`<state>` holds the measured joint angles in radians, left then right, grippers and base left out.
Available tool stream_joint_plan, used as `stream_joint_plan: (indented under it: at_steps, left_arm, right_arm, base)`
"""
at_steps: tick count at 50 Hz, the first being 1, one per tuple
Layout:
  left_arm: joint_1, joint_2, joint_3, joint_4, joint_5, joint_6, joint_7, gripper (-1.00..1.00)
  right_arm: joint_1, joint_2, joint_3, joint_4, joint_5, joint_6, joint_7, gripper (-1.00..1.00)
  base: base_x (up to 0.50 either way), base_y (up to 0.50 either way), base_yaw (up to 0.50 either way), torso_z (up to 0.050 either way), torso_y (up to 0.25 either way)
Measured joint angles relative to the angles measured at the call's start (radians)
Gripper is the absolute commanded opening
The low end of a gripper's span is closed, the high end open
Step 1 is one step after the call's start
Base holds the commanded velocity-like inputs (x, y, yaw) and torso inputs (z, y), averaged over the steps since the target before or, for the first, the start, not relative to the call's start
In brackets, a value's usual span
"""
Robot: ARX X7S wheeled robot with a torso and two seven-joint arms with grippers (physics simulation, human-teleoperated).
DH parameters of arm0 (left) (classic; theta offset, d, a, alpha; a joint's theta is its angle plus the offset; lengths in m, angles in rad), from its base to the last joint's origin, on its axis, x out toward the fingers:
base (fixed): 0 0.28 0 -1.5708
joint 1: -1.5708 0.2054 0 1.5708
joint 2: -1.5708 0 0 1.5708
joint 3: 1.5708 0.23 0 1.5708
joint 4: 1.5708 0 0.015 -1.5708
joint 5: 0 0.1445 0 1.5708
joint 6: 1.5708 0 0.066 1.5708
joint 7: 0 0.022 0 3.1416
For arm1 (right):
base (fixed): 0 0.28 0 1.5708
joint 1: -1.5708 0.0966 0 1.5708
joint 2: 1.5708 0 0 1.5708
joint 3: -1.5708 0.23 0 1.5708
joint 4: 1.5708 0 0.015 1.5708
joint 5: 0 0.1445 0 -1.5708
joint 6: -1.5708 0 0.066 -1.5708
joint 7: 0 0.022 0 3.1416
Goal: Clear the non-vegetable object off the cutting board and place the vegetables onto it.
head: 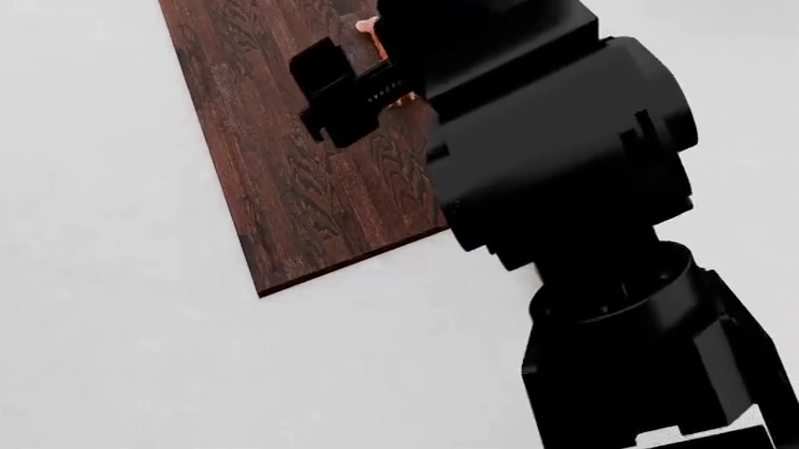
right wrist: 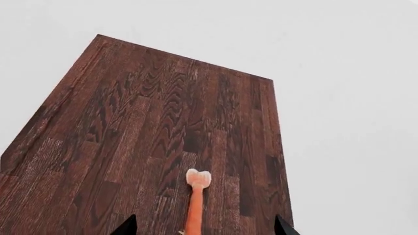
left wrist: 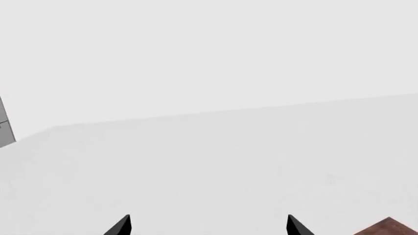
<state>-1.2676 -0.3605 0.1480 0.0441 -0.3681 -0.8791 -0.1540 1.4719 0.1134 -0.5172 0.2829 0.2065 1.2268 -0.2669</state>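
The cutting board [right wrist: 163, 122] is dark reddish-brown wood and lies flat on the white table; it also shows in the head view [head: 287, 178]. The orange-pink shrimp [right wrist: 195, 200] lies on the board, tail fan pointing away from the wrist. My right gripper [right wrist: 204, 227] is open, with one fingertip on each side of the shrimp and not touching it. In the head view my right arm [head: 549, 168] covers most of the shrimp [head: 366, 27]. My left gripper [left wrist: 209, 226] is open and empty over bare table, with a board corner [left wrist: 390, 227] beside it. The vegetables are out of view.
The white table [head: 112, 281] surrounds the board. A grey object [left wrist: 4, 128] shows at the edge of the left wrist view. The table's far edge shows in that view too.
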Motion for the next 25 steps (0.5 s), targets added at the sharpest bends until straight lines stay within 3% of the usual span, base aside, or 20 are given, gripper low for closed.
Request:
stream_joint_plan:
  at_steps: [25]
  left_arm:
    - [0.010,-0.007,0.008,-0.009,0.004,0.021,-0.002,1.00]
  right_arm:
    - [-0.024,-0.002,0.001,0.116,0.043,-0.097,-0.011,1.00]
  base:
    - [0.00,0.00,0.00,0.000,0.000]
